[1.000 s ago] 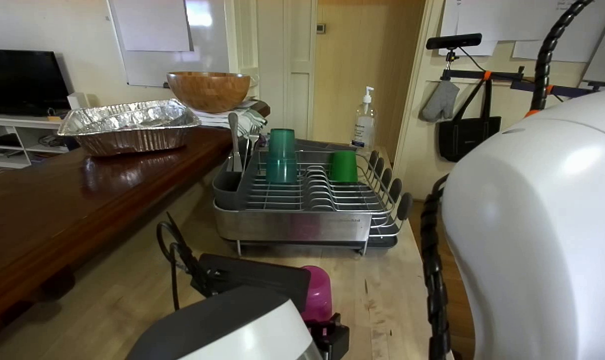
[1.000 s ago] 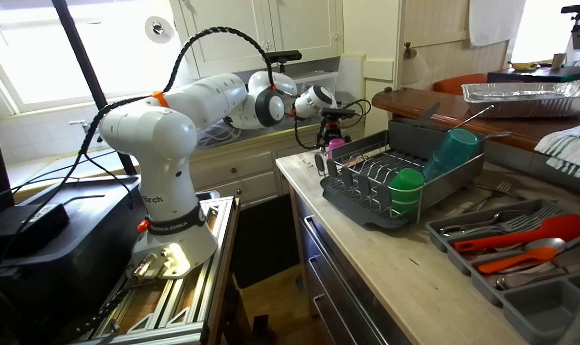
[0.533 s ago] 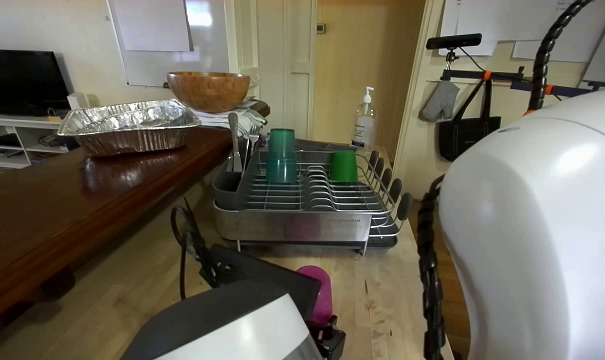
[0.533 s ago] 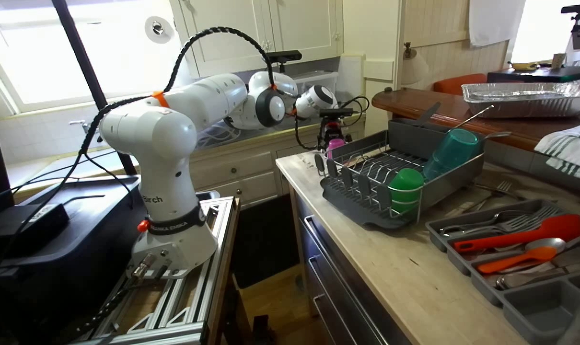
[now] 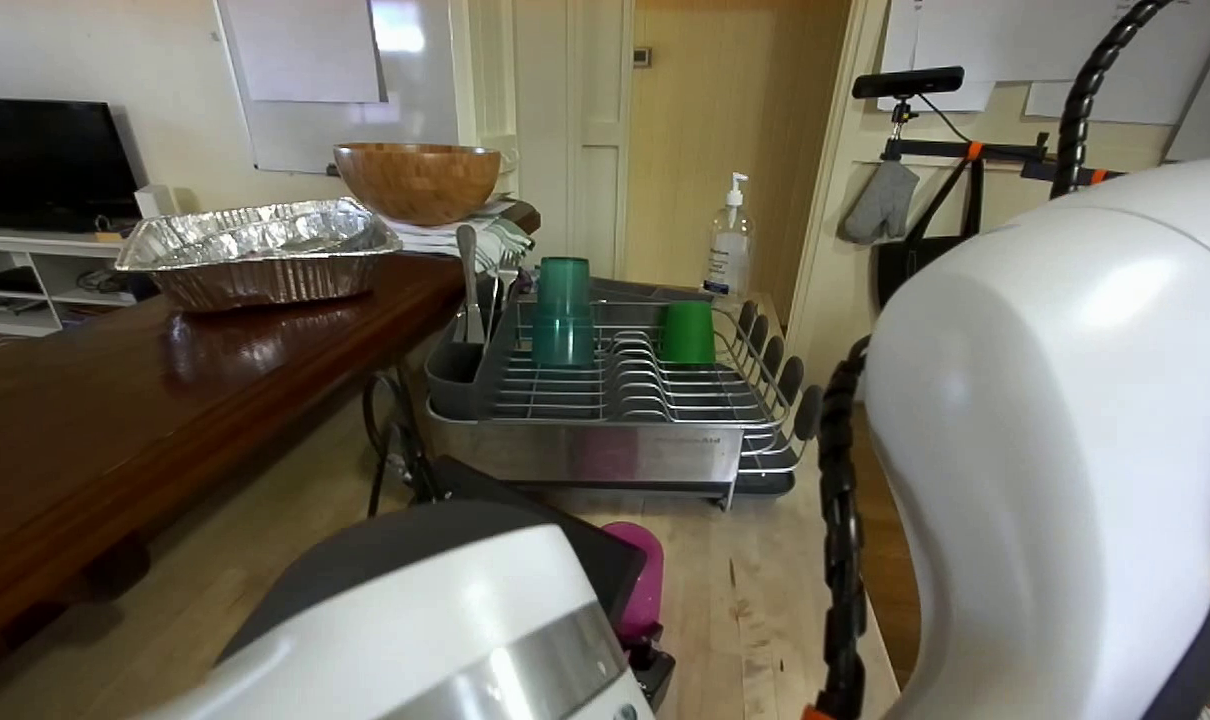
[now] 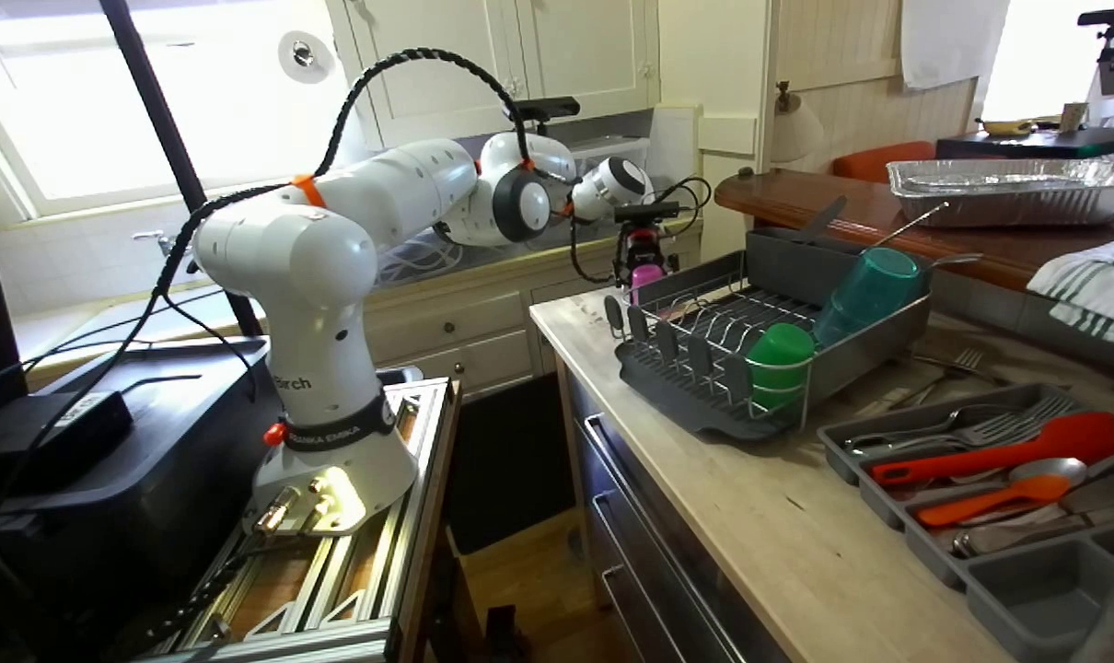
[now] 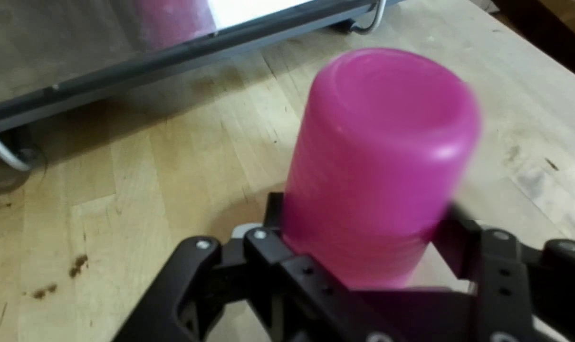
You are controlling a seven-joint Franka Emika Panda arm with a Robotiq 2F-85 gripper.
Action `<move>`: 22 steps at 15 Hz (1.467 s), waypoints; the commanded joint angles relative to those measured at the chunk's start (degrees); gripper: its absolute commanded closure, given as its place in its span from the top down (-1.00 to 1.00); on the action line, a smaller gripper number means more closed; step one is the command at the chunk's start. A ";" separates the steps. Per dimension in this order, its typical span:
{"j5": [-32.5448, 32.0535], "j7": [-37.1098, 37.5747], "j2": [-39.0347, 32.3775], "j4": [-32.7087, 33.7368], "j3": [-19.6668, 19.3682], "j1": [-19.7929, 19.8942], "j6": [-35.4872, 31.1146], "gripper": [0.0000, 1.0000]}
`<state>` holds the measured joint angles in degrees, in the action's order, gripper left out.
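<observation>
Wrist view and both exterior views show a pale wooden table. The white arm stands beside the table and, in an exterior view, hides part of it. A dark-brown ledge runs alongside. The dish rack stands on the table. The foil tray rests on the ledge. The grey cutlery tray lies on the table near the rack. The wooden bowl sits on folded cloth near the foil tray. The claw is clamped on the pink cup: its jaws stand parted to the cup's width, one on each side. The pink cup is inverted and positioned near the steel wall of the dish rack; contact between its rim and the table cannot be determined. In an exterior view, the rack partly screens this cup. Rack contents: the teal cup and the green cup, both inverted. Rack caddy contents: upright metal utensils. Cutlery tray contents: forks, a red spatula and an orange utensil.
</observation>
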<state>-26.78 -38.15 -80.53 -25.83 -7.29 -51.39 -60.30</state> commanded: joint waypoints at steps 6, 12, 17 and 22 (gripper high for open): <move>9.70 9.20 6.32 -0.08 6.24 8.31 -10.91 0.01; 14.61 13.62 8.67 0.22 10.08 10.99 -24.00 0.01; 16.72 18.17 9.81 0.35 11.41 11.04 -37.55 0.01; 18.58 27.80 9.84 -0.40 11.07 10.87 -44.80 0.01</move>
<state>-9.95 -16.35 -70.72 -25.51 3.87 -40.69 -103.14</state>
